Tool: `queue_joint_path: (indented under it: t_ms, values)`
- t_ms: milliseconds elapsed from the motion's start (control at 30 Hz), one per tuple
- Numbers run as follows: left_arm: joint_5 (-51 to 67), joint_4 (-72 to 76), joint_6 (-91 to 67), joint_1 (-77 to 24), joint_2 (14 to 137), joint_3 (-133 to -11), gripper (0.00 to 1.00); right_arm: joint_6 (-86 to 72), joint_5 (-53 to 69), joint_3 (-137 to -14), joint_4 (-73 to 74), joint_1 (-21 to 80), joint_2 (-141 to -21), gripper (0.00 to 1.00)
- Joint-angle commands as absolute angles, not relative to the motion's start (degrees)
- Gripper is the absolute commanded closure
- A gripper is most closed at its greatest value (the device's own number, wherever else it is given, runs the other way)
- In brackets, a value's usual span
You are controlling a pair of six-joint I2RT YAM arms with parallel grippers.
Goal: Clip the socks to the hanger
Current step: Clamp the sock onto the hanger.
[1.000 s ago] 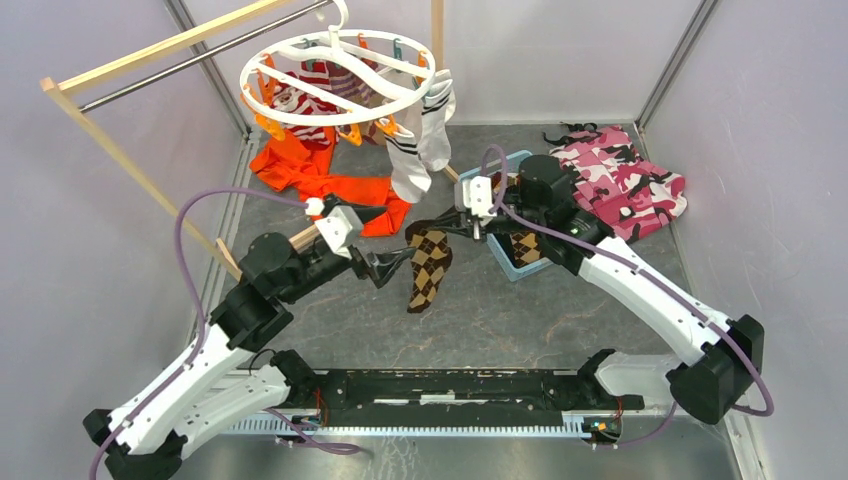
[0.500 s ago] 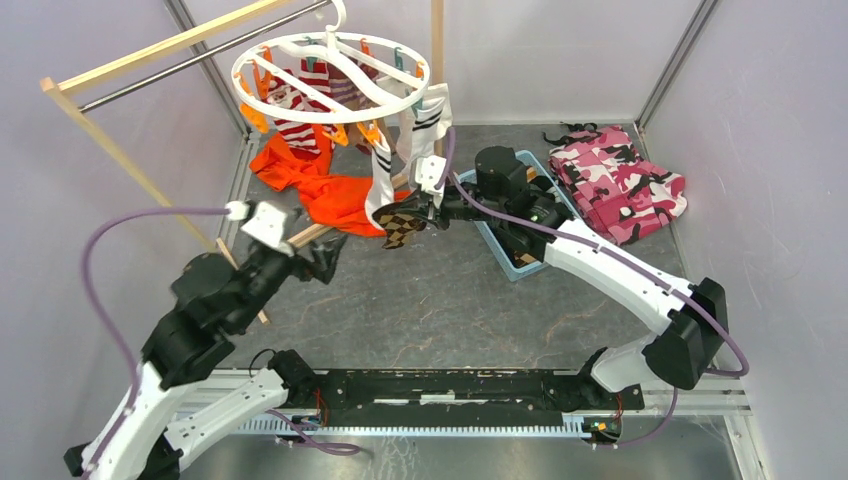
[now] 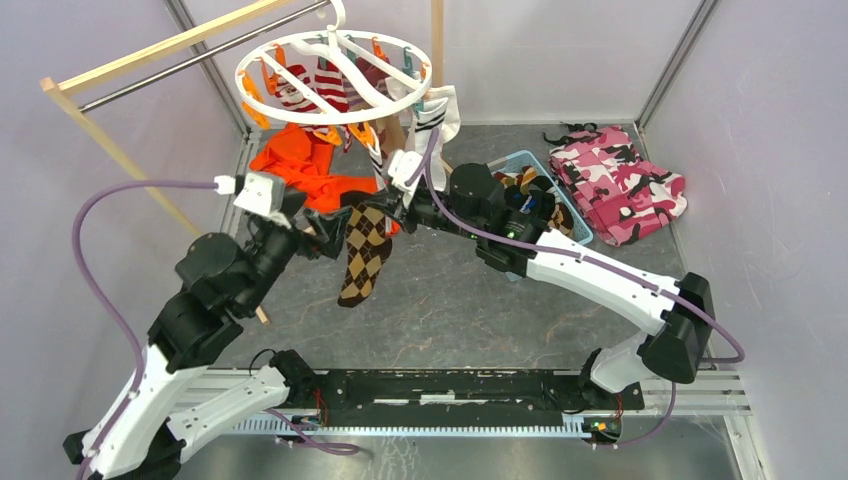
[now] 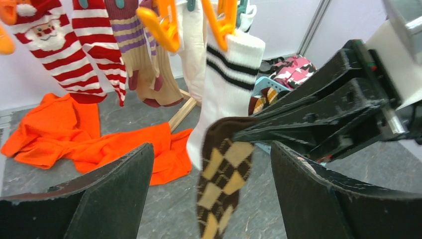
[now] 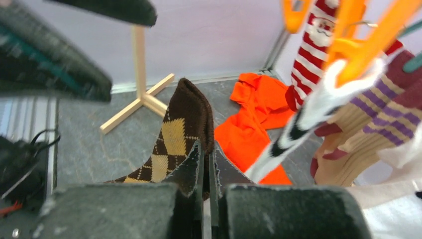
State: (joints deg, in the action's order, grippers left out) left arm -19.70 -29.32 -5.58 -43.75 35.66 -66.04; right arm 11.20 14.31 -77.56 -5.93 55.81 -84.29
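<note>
White arm links (image 3: 600,283), black joints (image 3: 215,265) and fingers (image 4: 114,194), purple cables (image 3: 160,183)

Place: you face a robot test cell.
Walls: plain panels (image 3: 770,150), metal posts (image 3: 676,62).
Base: mounting rail (image 3: 450,385) on grey tabletop (image 3: 470,310).

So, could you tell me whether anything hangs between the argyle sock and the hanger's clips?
Yes: a white striped sock, already clipped, hangs just above the argyle sock held in the right fingers, below the hanger.
</note>
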Motion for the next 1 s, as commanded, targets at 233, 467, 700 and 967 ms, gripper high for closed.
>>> queue_joint_path:
  t_ms: [233, 467, 700, 967]
  values:
    - [-25.37, -25.24, -20.90, -43.68, 48.68, -77.54, 0.10, 2.32, -3.00, -83.02, -9.84, 56.08, -89.03, 1.00]
    - [-33.32, -33.46, -23.44, -43.68, 50.02, -84.96, 0.13, 3.07, -5.45, -82.18, -10.19, 55.99, -88.74, 1.00]
    - [-37.00, -42.36, -23.98, -43.67, 50.80, -91.75, 0.24, 3.43, -6.37, -81.94, -10.76, 55.95, -88.62, 1.00]
    - [-35.75, -48.63, -31.26, -43.68, 56.63, -100.26, 0.31, 3.65, -6.24, -81.70, -10.79, 55.90, -88.23, 1.00]
